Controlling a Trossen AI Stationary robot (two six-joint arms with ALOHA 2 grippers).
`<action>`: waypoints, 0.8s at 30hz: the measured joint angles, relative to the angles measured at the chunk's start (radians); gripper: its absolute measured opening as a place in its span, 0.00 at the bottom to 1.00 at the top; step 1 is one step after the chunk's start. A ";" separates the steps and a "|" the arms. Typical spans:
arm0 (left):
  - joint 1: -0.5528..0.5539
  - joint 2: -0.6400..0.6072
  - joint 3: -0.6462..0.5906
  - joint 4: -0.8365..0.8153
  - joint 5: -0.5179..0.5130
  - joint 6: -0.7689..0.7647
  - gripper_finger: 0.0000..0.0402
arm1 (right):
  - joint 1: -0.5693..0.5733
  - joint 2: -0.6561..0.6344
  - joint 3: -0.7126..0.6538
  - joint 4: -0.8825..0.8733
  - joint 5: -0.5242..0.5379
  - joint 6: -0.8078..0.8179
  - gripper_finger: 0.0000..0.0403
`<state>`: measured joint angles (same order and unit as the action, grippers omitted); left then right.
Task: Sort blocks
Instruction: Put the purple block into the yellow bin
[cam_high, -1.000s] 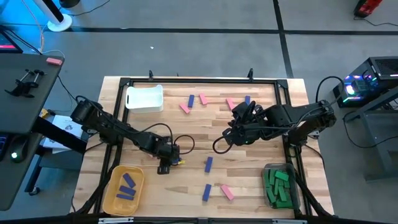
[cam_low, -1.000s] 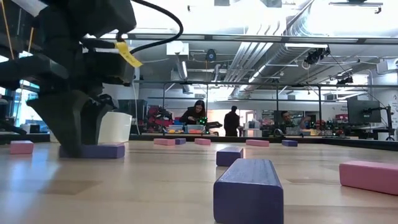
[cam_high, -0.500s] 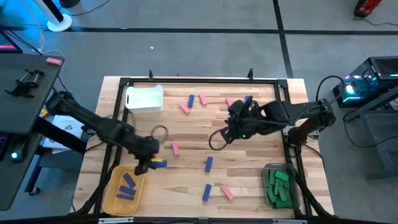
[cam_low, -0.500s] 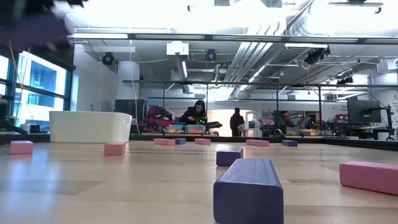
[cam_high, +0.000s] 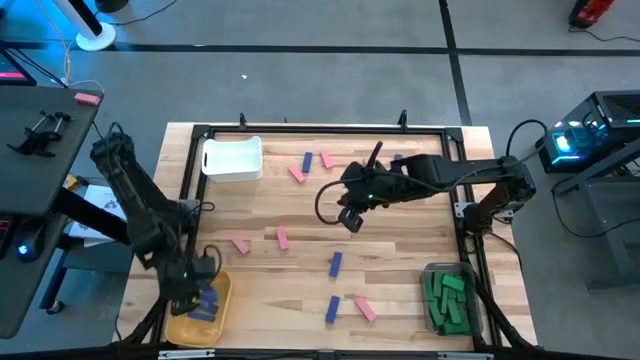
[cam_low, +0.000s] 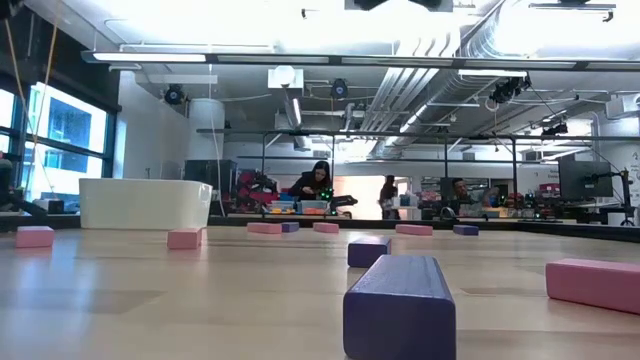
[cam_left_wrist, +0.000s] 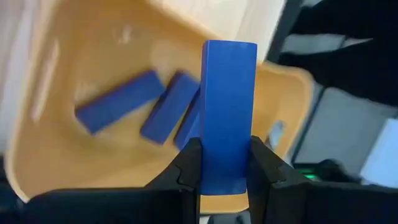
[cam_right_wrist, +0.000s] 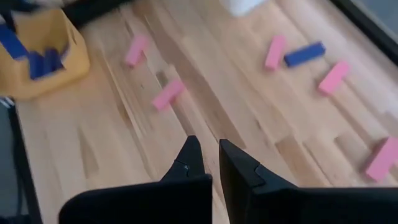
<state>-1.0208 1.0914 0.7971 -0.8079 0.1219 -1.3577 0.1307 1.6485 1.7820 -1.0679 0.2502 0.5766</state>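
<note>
- left gripper (cam_left_wrist: 225, 163) is pinched tight on a flat blue rectangular block (cam_left_wrist: 228, 112), hanging right over the yellow plastic bin (cam_left_wrist: 56, 149)
- right gripper (cam_right_wrist: 208, 163) has its fingers closed on nothing, mid-table above the wooden tabletop (cam_right_wrist: 205, 99)

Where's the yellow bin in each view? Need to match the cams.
High view: yellow bin at the table's front-left corner, under the left claw.
Low view: not in it.
Left wrist view: fills the frame, behind the held blue block.
Right wrist view: far corner.
Shared landmark: blue blocks inside it.
</note>
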 joint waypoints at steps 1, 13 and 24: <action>-0.015 0.022 0.000 0.000 0.000 -0.021 0.11 | 0.000 0.001 -0.015 -0.002 -0.008 0.000 0.00; 0.007 0.078 0.000 0.021 0.121 -0.012 0.62 | 0.014 0.000 -0.057 -0.003 -0.073 0.051 0.00; 0.221 -0.142 0.001 0.020 -0.074 0.167 0.72 | 0.111 0.033 -0.063 -0.025 -0.075 0.432 0.00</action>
<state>-0.8000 0.9499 0.7982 -0.7879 0.0482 -1.1906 0.2421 1.6813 1.7191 -1.0930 0.1750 1.0089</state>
